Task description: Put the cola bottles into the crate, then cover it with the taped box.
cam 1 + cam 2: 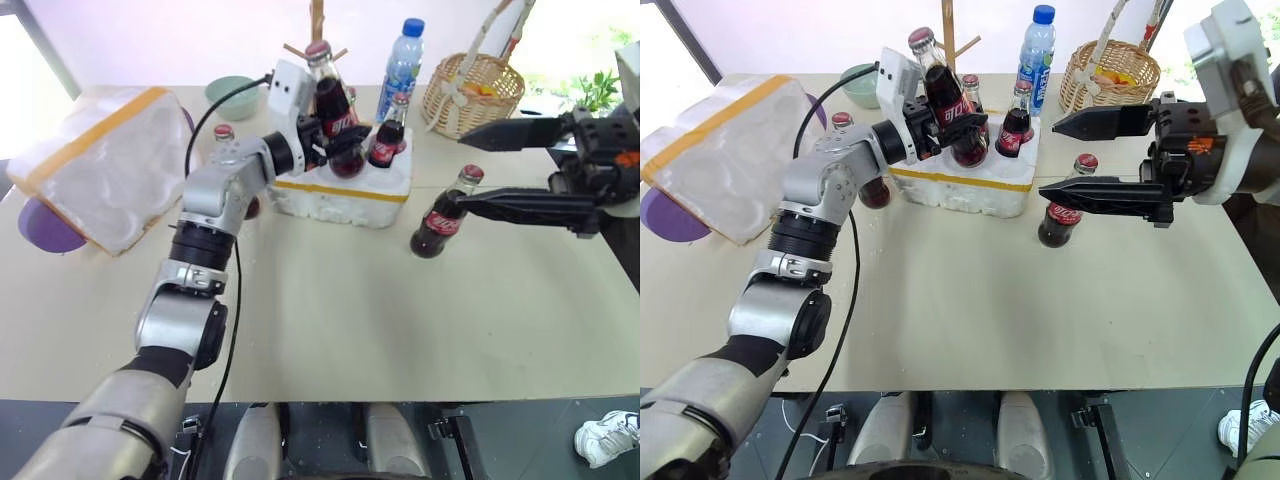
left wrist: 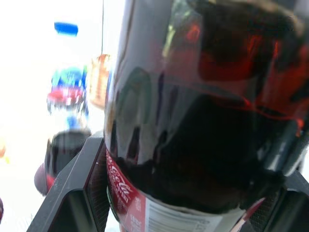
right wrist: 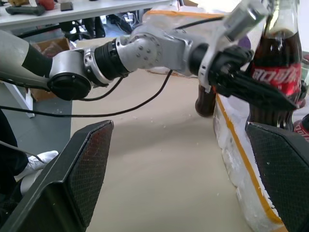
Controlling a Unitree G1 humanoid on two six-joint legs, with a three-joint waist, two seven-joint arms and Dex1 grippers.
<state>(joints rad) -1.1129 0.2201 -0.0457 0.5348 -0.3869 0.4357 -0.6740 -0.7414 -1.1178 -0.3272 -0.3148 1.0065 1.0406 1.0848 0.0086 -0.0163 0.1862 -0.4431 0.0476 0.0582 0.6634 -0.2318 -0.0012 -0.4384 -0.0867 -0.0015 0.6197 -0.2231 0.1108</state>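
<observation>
Beige tabletop (image 1: 330,320) under bright window light serves as the packing station. On it, the left gripper (image 1: 335,140) pinches a cola bottle (image 1: 332,115) by its labelled body and holds it upright over the crate (image 1: 345,195), evidently to lower it into a free well. Two more cola bottles stand in the crate's wells (image 1: 388,135). One bottle waits on the table just beside the crate (image 1: 442,215), and another stands behind the left arm (image 1: 224,135). The right gripper (image 1: 500,165) hangs with its fingers spread wide, one passing in front of that loose bottle's neck, seemingly poised to take it. The taped box (image 1: 100,165) lies tilted at the table's left, apparently kept aside until the crate is full. A water bottle (image 1: 401,65), wicker basket (image 1: 475,90) and green bowl (image 1: 232,95) line the far edge.
</observation>
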